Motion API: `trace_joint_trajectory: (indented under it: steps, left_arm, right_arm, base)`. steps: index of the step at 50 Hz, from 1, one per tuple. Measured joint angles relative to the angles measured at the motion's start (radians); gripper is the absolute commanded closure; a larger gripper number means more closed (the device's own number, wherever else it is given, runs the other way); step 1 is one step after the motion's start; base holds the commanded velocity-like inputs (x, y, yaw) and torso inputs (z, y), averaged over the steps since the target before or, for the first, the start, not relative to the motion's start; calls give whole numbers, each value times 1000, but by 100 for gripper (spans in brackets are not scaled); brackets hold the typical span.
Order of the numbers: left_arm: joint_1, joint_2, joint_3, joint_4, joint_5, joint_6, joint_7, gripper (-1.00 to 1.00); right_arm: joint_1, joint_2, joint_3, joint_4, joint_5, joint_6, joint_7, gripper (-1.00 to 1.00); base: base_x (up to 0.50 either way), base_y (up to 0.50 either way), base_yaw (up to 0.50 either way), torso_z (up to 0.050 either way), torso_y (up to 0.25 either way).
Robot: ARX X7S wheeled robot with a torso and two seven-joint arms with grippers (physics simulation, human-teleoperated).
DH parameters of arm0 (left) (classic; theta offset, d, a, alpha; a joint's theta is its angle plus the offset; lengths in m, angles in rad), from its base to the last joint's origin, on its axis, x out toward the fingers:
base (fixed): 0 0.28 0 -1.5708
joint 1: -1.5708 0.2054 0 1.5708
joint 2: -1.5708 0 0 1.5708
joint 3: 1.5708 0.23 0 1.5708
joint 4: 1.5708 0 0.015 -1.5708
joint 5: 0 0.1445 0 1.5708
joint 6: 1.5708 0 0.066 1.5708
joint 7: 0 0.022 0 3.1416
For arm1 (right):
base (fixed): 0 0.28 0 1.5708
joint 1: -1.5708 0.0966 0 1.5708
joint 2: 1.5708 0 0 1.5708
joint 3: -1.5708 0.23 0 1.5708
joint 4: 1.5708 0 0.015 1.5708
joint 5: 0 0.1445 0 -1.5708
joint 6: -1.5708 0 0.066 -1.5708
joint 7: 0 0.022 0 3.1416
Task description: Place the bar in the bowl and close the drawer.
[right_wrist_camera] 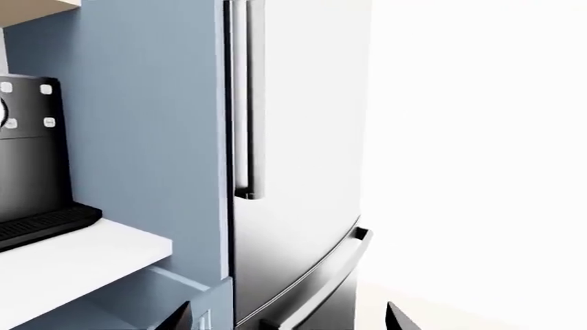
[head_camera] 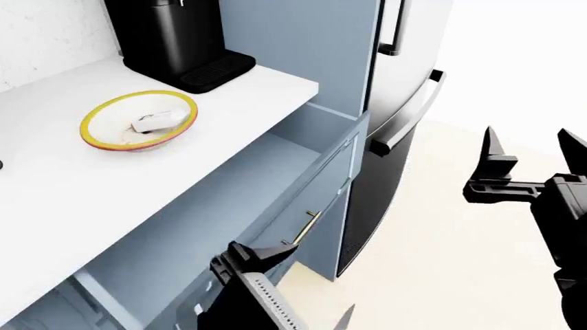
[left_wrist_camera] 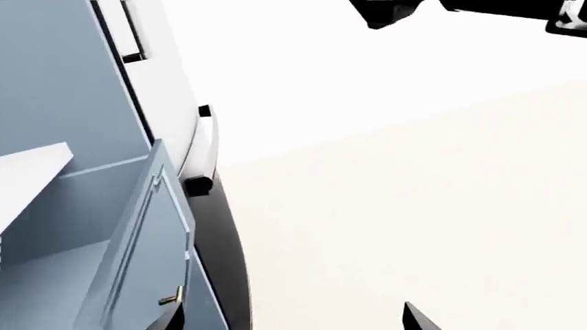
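The small white bar (head_camera: 152, 122) lies inside the yellow-rimmed bowl (head_camera: 103, 138) on the white counter. The pale blue-grey drawer (head_camera: 323, 180) stands pulled out below the counter, and its brass handle (head_camera: 304, 227) shows on the front. The drawer (left_wrist_camera: 137, 247) and its handle (left_wrist_camera: 170, 300) also show in the left wrist view. My left gripper (head_camera: 298, 289) is open and empty, low in front of the drawer front, close to the handle; it also shows in the left wrist view (left_wrist_camera: 293, 320). My right gripper (head_camera: 534, 152) is open and empty, out over the floor facing the fridge; it also shows in the right wrist view (right_wrist_camera: 289, 320).
A black coffee machine (head_camera: 170, 34) stands at the back of the counter (head_camera: 55, 199). A dark fridge (head_camera: 403, 89) with a long bar handle (head_camera: 403, 117) stands right of the drawer stack. Pale floor (head_camera: 458, 261) lies in front.
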Motion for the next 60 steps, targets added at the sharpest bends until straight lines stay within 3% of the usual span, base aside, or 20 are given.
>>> trace_joint_trajectory:
  steps: [29, 60]
  left_arm:
    - [155, 54, 165, -298, 199, 71, 101, -100]
    - [199, 72, 167, -532, 212, 35, 72, -100]
  right_arm:
    - [-29, -49, -12, 39, -24, -15, -4, -100]
    - [-54, -90, -18, 72, -38, -31, -31, -100]
  base:
    - [0, 0, 0, 0, 0]
    - [0, 0, 0, 0, 0]
